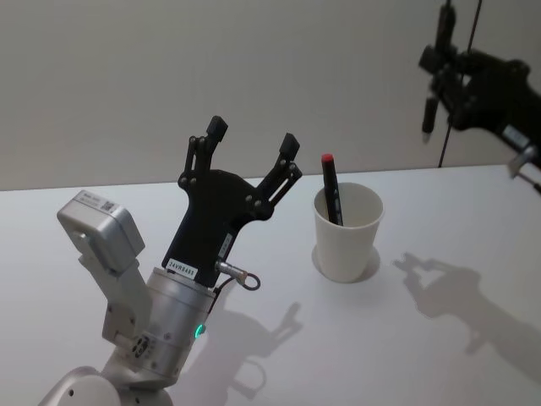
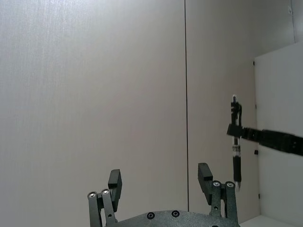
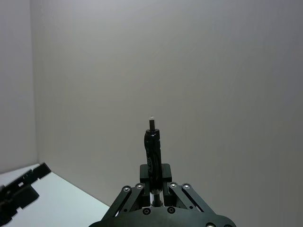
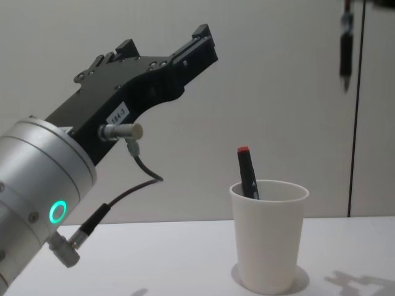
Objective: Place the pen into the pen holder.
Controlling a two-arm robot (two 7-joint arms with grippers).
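on the white table [image 1: 127, 194], toward the right of the middle, stands the pen holder [image 1: 347, 233], a plain white paper cup with a rolled rim, upright; a dark marker with a red cap [image 1: 330, 189] already leans inside it, its red end poking up above the rim, seen the same way from the chest camera [image 4: 248, 174]; up at the far right, well above the table and well apart from the cup, the right gripper [image 1: 443, 85] hangs in front of the pale wall, its fingers clamped on a black pen [image 1: 430, 112] that points downward; from the right wrist camera the pen [image 3: 152, 150] sits pinched between the two closed fingers and stands straight out from them, a small pale tip at its far end; the left wrist camera catches the same pen [image 2: 236, 151] hanging vertical in the distance, held near its upper part by the right arm's black fingers; the left gripper [image 1: 254, 139] is raised just to the left of the cup, tilted up and away from the table, jaws spread wide with nothing between them; its silver wrist carries a green ring light [image 4: 58, 211]; faint shadows of both arms lie on the tabletop.
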